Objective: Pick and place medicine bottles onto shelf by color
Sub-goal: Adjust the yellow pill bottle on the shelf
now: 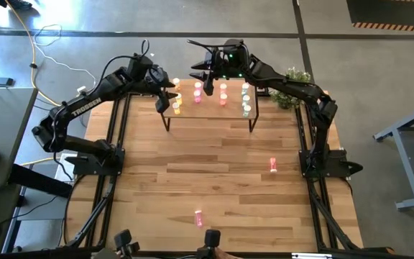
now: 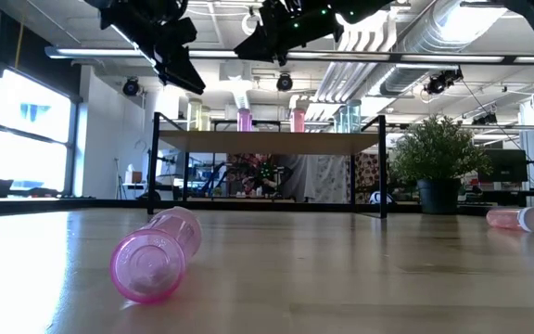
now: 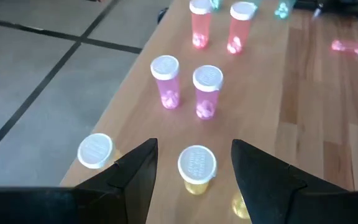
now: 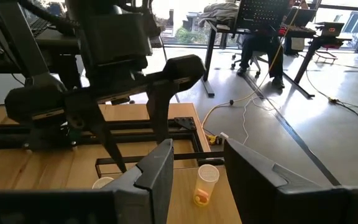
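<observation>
My left tool (image 3: pixel 194 171) hovers open and empty over a yellow bottle (image 3: pixel 197 169) at the shelf's (image 1: pixel 208 114) left end. My right tool (image 1: pixel 208 85) hangs open above the shelf's pink bottles (image 1: pixel 198 95). Two pink bottles lie on the surface (image 1: pixel 214 173), one near (image 1: pixel 199 217), one right (image 1: pixel 272 165).

Grey concrete floor (image 1: pixel 351 65) surrounds the table, with a yellow cable (image 1: pixel 31 43) trailing across it. Tall windows (image 2: pixel 26 134), ceiling ducts (image 2: pixel 415 37) and a potted plant (image 2: pixel 438 153) fill the bright room.

Bottles (image 1: pixel 223 94) stand on the shelf (image 1: pixel 208 114); two bottles (image 1: pixel 272 165) lie on the table (image 1: pixel 221 187) before it.
</observation>
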Tool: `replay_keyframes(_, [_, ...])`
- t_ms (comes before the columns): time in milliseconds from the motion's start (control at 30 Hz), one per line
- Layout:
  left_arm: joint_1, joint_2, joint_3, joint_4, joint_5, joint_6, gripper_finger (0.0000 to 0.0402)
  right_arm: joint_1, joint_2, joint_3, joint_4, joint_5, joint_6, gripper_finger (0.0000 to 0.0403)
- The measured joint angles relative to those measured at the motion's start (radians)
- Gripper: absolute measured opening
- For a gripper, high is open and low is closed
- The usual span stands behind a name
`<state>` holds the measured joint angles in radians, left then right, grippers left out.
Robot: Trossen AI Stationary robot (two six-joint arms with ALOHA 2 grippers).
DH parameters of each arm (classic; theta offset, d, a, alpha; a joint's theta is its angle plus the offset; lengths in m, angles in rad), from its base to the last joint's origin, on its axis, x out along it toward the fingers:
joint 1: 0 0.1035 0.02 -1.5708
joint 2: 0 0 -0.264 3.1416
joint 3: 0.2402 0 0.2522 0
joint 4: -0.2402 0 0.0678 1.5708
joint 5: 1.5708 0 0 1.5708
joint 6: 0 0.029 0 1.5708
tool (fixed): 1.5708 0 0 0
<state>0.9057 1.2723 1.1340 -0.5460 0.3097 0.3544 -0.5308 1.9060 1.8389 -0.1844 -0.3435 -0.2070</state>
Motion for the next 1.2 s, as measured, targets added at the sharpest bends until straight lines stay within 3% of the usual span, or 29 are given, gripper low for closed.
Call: replay_keyframes(1200, [-0.011, 0.074, 0.000, -0.034, -0.095, 0.061, 0.0195, 0.000, 0.000, 0.000, 0.001, 0.000, 0.000, 0.0133])
